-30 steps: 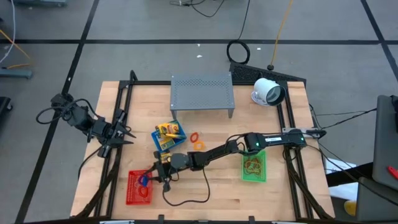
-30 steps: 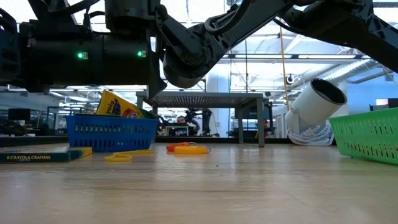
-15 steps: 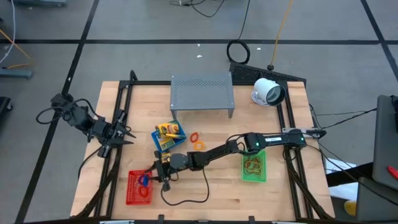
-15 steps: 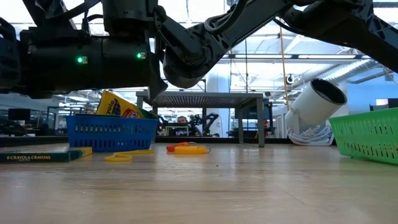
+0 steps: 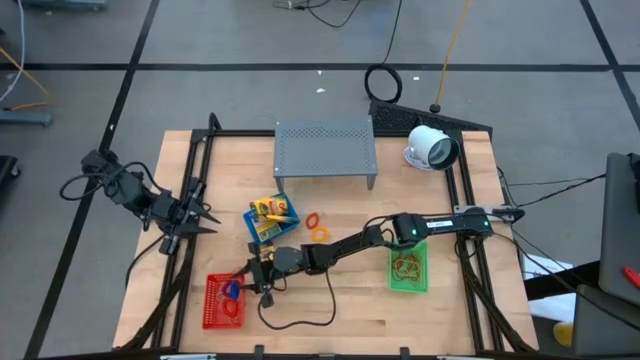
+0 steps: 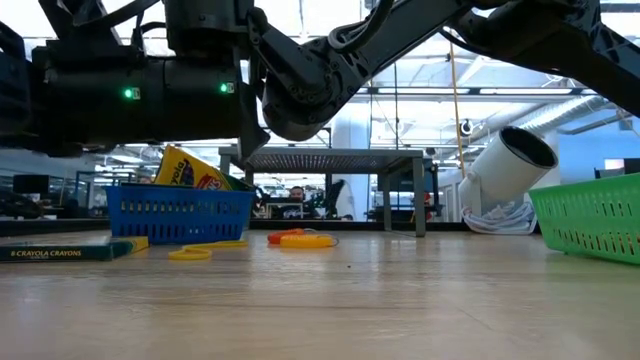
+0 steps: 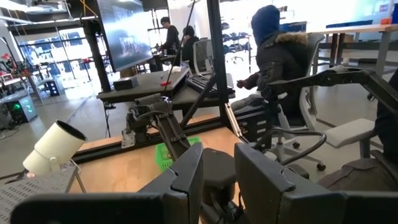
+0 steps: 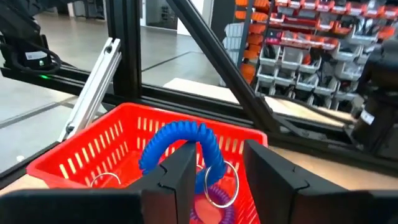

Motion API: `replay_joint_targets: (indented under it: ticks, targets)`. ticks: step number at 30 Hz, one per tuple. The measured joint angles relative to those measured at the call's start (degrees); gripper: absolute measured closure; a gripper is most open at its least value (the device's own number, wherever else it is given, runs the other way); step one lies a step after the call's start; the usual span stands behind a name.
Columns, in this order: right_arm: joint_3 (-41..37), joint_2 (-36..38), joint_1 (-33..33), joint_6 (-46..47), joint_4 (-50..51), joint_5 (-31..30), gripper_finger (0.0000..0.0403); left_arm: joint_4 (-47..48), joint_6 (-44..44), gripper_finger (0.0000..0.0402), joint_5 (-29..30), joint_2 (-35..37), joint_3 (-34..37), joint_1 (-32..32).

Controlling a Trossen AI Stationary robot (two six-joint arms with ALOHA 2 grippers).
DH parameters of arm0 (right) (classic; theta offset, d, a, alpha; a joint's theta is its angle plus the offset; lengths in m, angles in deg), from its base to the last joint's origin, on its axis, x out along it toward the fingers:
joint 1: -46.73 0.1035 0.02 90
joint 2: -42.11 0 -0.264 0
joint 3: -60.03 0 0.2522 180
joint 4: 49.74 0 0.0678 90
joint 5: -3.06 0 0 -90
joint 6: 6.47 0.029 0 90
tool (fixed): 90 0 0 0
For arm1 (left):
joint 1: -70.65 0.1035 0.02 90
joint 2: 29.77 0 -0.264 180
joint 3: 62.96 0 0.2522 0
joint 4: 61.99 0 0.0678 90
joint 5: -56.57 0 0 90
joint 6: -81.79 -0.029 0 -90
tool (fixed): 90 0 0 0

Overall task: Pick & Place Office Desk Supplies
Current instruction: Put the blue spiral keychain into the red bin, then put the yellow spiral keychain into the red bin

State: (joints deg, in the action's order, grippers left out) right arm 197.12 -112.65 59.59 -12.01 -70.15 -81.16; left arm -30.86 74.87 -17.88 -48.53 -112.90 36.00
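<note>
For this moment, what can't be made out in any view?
- Whether the right tool still grips the blue loop over the red basket: right wrist view, the fingers cover the contact; too small in the high view.
- Green basket contents: high view, too small; low view, its wall hides them.
- Left tool at the table's left edge: fingers too small in the high view.

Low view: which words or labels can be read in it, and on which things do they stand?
"CRAYOLA CRAYONS": on the side of the flat green and yellow crayon pack lying on the wooden table.
Print on the yellow crayon pack standing in the blue plastic basket: too blurred to read.
</note>
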Motion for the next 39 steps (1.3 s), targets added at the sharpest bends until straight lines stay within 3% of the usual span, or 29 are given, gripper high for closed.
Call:
replay_joint_targets:
  ticks: [3,6,9,10,13,16,30,35,39]
  targets:
    - [0.0,0.0,-0.3,2.3,0.2,-0.9,0.0277,0.0,0.1,0.03,0.0,0.0,0.0,0.0]
    - [0.0,0.0,-0.9,3.3,-0.2,3.7,0.0277,0.0,0.1,0.03,0.0,0.0,0.0,0.0]
    - [0.0,0.0,-0.6,2.4,0.5,-5.0,0.0277,0.0,0.1,0.03,0.0,0.0,0.0,0.0]
    - [0.0,0.0,-0.6,1.5,0.8,-4.5,0.0277,0.0,0.1,0.03,0.0,0.0,0.0,0.0]
    - [0.0,0.0,-0.6,1.5,-0.2,4.7,0.0277,0.0,0.1,0.03,0.0,0.0,0.0,0.0]
    - [0.0,0.1,0.0,0.5,0.4,-1.1,0.0277,0.0,0.1,0.03,0.0,0.0,0.0,0.0]
    - [0.0,1.2,0.1,-2.3,0.1,0.2,0.0277,0.0,0.6,0.03,0.0,0.0,0.0,0.0]
    - [0.0,5.7,0.4,-4.5,5.5,0.3,0.0277,0.5,1.5,0.03,0.0,0.0,0.0,0.0]
    - [0.0,10.7,0.4,-6.3,18.8,0.2,0.0277,0.6,1.5,0.03,-0.4,0.0,0.0,0.0]
